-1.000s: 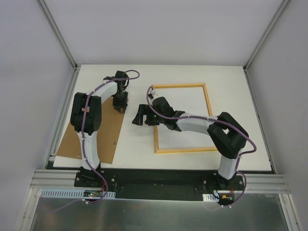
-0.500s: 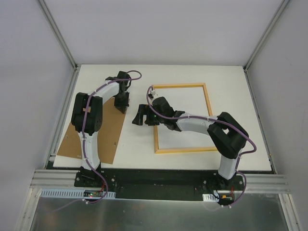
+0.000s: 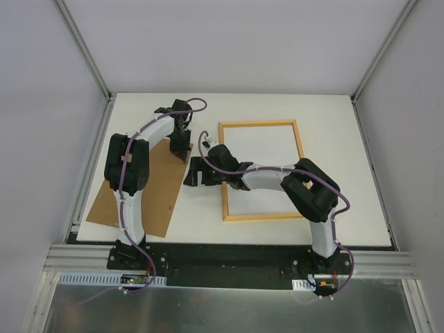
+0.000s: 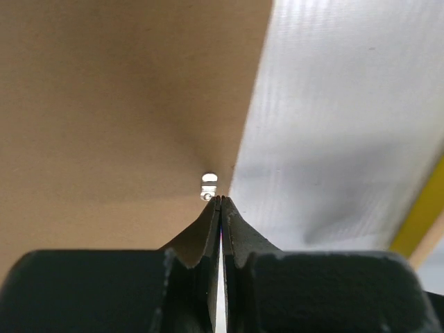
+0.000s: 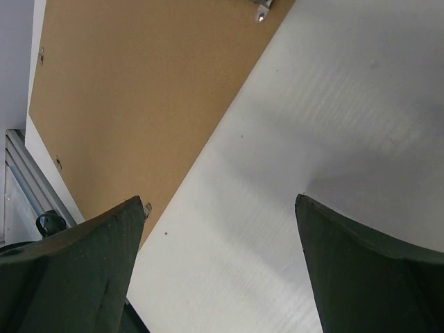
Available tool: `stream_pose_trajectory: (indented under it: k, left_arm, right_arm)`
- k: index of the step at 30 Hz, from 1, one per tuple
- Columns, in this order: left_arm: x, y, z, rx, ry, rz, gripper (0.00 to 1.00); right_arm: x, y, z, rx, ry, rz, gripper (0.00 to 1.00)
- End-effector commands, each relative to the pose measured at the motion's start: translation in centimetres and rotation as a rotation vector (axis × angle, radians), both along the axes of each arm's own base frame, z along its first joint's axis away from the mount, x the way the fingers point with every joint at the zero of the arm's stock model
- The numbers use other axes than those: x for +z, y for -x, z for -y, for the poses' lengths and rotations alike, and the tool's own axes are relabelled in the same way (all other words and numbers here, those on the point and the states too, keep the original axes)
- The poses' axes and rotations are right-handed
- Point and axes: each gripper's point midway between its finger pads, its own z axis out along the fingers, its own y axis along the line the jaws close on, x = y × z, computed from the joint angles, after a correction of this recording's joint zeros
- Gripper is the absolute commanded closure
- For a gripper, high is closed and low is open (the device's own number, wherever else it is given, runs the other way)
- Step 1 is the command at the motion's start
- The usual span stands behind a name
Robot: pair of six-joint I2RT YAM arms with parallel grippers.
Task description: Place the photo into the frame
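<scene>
Across the white counter, the frame lies flat right of centre, pale wood side up, with the brown backing board at the left. Between them the right fingers hover spread wide, holding nothing. At the board's far right corner the left fingers are clenched together, tips just beside a small metal clip

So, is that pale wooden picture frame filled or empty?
Filled: the white back of the photo shows inside the pale wooden picture frame.
</scene>
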Motion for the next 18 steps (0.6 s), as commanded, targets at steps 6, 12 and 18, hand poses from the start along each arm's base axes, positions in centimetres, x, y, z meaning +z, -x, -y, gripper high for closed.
stream_pose_trajectory:
  k: [6, 12, 18]
  left_arm:
    - [2.8, -0.2, 1.8, -0.016, 0.047, 0.017, 1.00]
    - [1.8, 0.8, 0.1, -0.033, -0.034, -0.004, 0.67]
    - [1.8, 1.5, -0.6, -0.056, -0.061, 0.003, 0.59]
  right_arm:
    - [1.3, -1.8, -3.3, 0.009, -0.068, 0.070, 0.08]
    - [2.7, -1.9, -2.0, -0.036, -0.079, 0.109, 0.08]
    - [3.3, -2.0, -1.2, -0.069, -0.080, 0.116, 0.09]
